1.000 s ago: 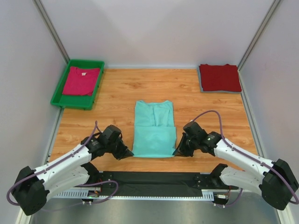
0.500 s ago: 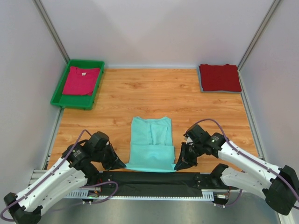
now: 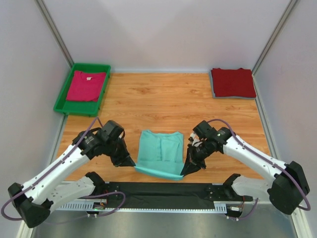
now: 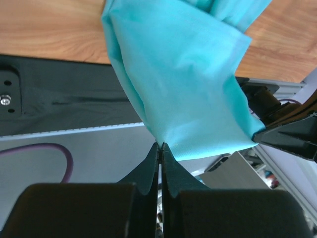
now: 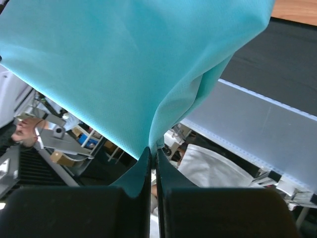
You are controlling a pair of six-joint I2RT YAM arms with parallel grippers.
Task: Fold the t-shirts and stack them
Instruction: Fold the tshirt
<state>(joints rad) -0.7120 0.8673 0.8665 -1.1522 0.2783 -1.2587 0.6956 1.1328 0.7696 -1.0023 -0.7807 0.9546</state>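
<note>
**Inspector:** Since the earlier frame both arms have lifted and drawn inward. The near hem of the mint-teal t-shirt (image 3: 161, 151) has come up off the worktop (image 3: 163, 99) with them.

**Supervisor:** State of each pincer?

**Inspector:** The left pincer (image 4: 161, 146) is clenched on the near left corner of that hem. The right pincer (image 5: 152, 148) is clenched on the near right corner. Each wrist view shows teal cloth nipped between closed fingertips.

**Supervisor:** Where does the shirt lie?

**Inspector:** It is at the middle of the worktop, towards the near edge. Its far part lies flat on the wood, and its near edge is raised and slung between the two pincers.

**Supervisor:** The other garments?

**Inspector:** The dark red t-shirt (image 3: 233, 82) lies folded at the far right corner. The magenta-pink t-shirt (image 3: 85, 85) lies inside the green tray (image 3: 64, 99) at the far left. Both are well apart from the arms.
</note>
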